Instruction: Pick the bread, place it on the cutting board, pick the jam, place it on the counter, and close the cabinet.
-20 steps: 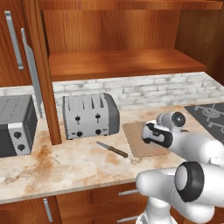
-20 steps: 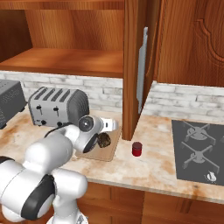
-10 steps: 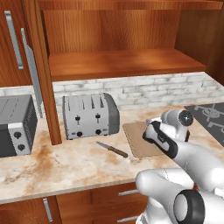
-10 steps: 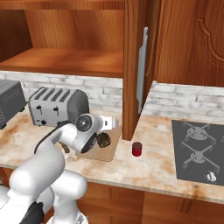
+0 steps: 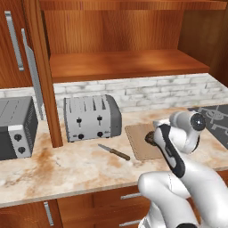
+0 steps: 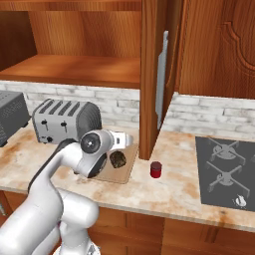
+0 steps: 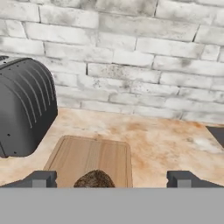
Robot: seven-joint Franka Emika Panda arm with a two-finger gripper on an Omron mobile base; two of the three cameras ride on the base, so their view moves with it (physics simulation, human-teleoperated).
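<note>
Gripper (image 7: 112,179) is standing wide, holding nothing, just over the bread (image 6: 117,159) I'm seeing sitting on the cutting board (image 7: 92,156). Toaster (image 5: 91,117) beside board; jam (image 6: 156,169) resting past it on counter (image 6: 174,187). No writing I can read.

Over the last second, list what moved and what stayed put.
The arm stayed over the cutting board, its hand rolling over; the gripper stayed open and empty. Bread stays on the board, jam on the counter, and the cabinet door remains open. Toaster and knife are unmoved.
</note>
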